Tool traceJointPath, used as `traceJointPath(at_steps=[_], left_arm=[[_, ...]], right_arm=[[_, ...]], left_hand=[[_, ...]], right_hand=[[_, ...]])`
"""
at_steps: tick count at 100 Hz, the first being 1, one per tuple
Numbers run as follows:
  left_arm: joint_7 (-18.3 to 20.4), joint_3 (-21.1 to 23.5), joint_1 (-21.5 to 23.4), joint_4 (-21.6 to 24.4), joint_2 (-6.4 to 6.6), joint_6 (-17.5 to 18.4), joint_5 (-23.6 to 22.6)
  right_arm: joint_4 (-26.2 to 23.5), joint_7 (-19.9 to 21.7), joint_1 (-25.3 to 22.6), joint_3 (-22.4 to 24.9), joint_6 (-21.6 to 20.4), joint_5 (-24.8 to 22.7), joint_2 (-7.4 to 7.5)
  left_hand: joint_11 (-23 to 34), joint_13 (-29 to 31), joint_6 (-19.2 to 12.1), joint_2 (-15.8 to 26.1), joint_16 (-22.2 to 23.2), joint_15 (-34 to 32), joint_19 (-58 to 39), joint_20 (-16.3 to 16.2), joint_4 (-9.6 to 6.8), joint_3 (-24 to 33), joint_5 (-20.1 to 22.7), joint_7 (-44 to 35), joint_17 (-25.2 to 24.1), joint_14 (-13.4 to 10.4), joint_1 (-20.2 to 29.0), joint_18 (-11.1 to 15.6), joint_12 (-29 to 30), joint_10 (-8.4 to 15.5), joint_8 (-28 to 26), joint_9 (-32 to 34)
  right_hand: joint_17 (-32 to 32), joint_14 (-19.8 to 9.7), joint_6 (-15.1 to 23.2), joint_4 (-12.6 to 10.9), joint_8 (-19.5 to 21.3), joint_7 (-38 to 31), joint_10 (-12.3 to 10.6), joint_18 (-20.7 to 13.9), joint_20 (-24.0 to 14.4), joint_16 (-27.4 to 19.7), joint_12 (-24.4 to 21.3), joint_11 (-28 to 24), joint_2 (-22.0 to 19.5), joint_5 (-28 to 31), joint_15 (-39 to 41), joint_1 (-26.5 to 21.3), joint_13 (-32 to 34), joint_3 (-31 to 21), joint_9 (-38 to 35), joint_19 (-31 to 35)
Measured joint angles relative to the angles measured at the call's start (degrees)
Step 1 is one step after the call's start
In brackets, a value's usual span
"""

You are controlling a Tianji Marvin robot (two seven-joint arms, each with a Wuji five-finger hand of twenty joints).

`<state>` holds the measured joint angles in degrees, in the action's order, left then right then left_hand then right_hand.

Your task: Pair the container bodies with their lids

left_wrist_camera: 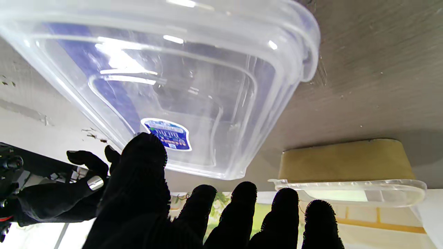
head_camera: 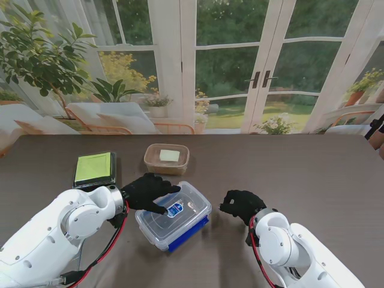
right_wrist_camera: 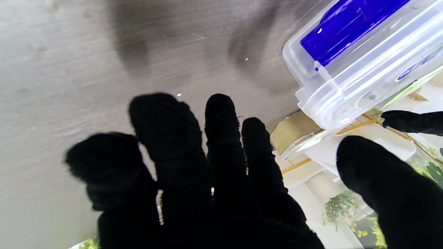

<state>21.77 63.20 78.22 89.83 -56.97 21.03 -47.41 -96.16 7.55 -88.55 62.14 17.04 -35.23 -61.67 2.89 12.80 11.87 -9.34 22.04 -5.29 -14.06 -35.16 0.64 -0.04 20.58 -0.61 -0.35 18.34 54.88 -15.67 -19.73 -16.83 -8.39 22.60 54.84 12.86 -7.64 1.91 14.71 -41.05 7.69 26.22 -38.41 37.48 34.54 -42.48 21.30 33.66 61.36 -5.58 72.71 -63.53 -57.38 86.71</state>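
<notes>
Three containers sit on the dark worktop (head_camera: 312, 174), with no loose lid. Closest to the robot is the clear plastic box (head_camera: 174, 215), turned at an angle, with a clear lid (head_camera: 180, 201) already sitting on top of it and a blue-and-white sticker (head_camera: 174, 210) on that lid. A blue (right_wrist_camera: 349, 24) locking flap hangs on the outside of the box's side.

The left robot hand (head_camera: 146, 191) is in a black glove and rests over the left end of that lid, thumb tip right next to the sticker in the left wrist view, fingers spread out and not wrapped around anything. The right robot hand (head_camera: 241, 204), also gloved, is just right of the box with a gap between them, fingers loosely apart and holding nothing.

Farther from the robot, just past the clear box, there's a tan tub closed by a clear lid, with a flat pale yellowish label on the lid. Left of the tub is a dark container with a lid on it and a yellow-green label on top (head_camera: 95, 168), flat on the worktop, apart from both other containers.
</notes>
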Motion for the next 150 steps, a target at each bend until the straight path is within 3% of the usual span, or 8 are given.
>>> traceJointPath(at_steps=[20, 23, 45, 79, 101, 106, 111, 150], left_arm=[[0.2, -1.5, -0.1, -0.4, 0.06, -0.4, -0.3], [0.2, -1.8, -0.2, -0.6, 0.06, -0.6, -0.2], [0.8, -2.4, -0.4, -0.8, 0.06, -1.7, 0.3], [2.0, -0.9, 2.2, 1.5, 0.06, -3.9, 0.3], [1.9, -0.3, 3.5, 2.3, 0.04, -5.1, 0.5], [1.9, -0.2, 3.7, 2.5, 0.05, -5.3, 0.6], [2.0, 0.0, 3.9, 2.7, 0.05, -5.4, 0.6], [2.2, 1.4, 6.0, 4.4, 0.07, -7.0, 0.3]], right_arm=[[0.7, -0.1, 0.0, -1.6, 1.5, 1.5, -0.24], [0.7, -0.1, 0.1, -1.8, 1.9, 1.7, -0.27], [1.8, 0.2, 1.0, -3.8, 2.5, 5.6, -0.37], [4.0, -1.3, 4.1, -8.1, 3.6, 7.3, -1.29], [6.0, -4.2, 6.1, -10.5, 4.1, 8.3, -2.07], [6.6, -4.5, 6.7, -11.1, 4.1, 8.3, -2.15], [6.8, -4.7, 7.2, -11.6, 4.2, 8.3, -2.2], [9.8, -5.4, 12.4, -16.1, 5.5, 9.2, -2.94]], left_hand=[[0.2, -1.4, -0.5, 0.0, -0.2, 0.2, 0.8, 0.0, 0.05, -0.2, -2.9, 0.8, -0.2, -0.2, -0.6, 0.6, 0.9, 0.2, 1.2, -1.6], [-0.7, -1.4, -0.5, 0.0, -0.2, 0.2, 0.8, 0.0, 0.07, -0.2, -2.9, 0.8, -0.2, -0.2, -1.1, 0.6, 2.0, 0.1, 1.2, -1.9], [-2.2, -1.4, -0.5, 0.1, -0.3, 0.2, 1.4, 0.0, 0.08, -0.2, -2.9, 0.8, -0.7, -0.2, -1.1, 0.6, 2.1, -0.3, 1.9, -3.9], [-4.7, -1.4, 0.1, 0.8, -0.3, 0.2, 1.5, -0.6, -0.51, 0.4, -2.9, 0.8, -0.8, -0.2, -1.1, 0.6, 3.4, -0.3, 2.4, -5.4], [-5.5, -1.4, 0.7, 1.5, -0.3, 0.2, 1.5, -0.7, -0.53, 0.9, -2.9, 0.8, -0.8, -0.2, -1.1, 0.6, 3.8, -0.3, 2.4, -6.4], [-5.6, -1.4, 1.0, 1.5, -0.3, 0.2, 1.5, -0.7, -0.54, 0.9, -2.9, 0.8, -0.8, -0.2, -1.1, 0.6, 3.8, -1.0, 2.4, -6.4], [-5.7, -1.4, 1.7, 1.5, -0.3, 0.2, 1.5, -1.2, -0.54, 0.9, -2.9, 0.8, -0.8, -0.2, -1.1, 0.6, 3.8, -1.8, 2.4, -6.4], [-6.2, -1.3, 3.3, 2.2, -0.3, 0.2, 2.1, -1.3, -0.54, 0.9, -2.9, 0.7, -0.8, 0.4, -1.1, 0.6, 3.9, -6.6, 2.2, -6.5]], right_hand=[[0.0, 0.1, -0.8, 0.1, 1.1, -2.4, 0.7, 0.0, 0.0, 0.0, -0.6, 0.6, -0.1, 1.4, -0.7, 0.8, -0.5, 2.3, 0.3, -0.8], [0.0, 0.1, -1.1, 0.1, 1.2, -3.0, 1.0, 0.0, 0.0, 0.0, -0.9, 0.6, -1.2, 2.4, -0.8, 1.0, -0.5, 5.4, 0.3, -0.9], [0.0, 0.7, -1.4, 0.1, 1.4, -2.8, 1.1, 0.0, 0.0, 0.0, -1.1, 0.6, -1.4, 3.5, -0.8, 1.0, -0.5, 4.6, 0.3, -0.9], [0.0, 0.7, -0.7, 0.1, 1.2, -2.1, 1.1, 0.0, 0.0, 0.0, -1.2, 0.6, -1.4, 4.6, -0.8, 0.7, -0.5, 4.6, 0.3, -0.9], [0.0, 0.7, -3.8, 0.1, 0.8, -2.9, 1.1, 0.0, 0.0, 0.0, -1.2, 0.6, -1.1, 7.6, -0.8, -1.9, -0.5, 4.0, 0.2, -0.9], [0.0, 0.7, -4.3, 0.1, 0.8, -2.9, 1.2, 0.0, 0.0, 0.0, -1.2, 0.6, -0.9, 7.6, -0.8, -1.8, -0.5, 4.2, 0.1, -0.9], [0.0, 0.7, -4.6, 1.8, 0.8, -2.8, 1.7, 0.0, 0.0, 0.0, -1.2, 0.6, -0.6, 7.8, -0.8, -1.8, -0.5, 2.8, 0.1, -0.9], [0.0, 0.6, -7.4, 2.5, 0.8, -2.3, 2.5, -0.1, 0.0, 0.0, -1.2, 0.6, -0.5, 8.3, -0.4, -2.1, -0.4, 2.6, -0.6, -0.9]])
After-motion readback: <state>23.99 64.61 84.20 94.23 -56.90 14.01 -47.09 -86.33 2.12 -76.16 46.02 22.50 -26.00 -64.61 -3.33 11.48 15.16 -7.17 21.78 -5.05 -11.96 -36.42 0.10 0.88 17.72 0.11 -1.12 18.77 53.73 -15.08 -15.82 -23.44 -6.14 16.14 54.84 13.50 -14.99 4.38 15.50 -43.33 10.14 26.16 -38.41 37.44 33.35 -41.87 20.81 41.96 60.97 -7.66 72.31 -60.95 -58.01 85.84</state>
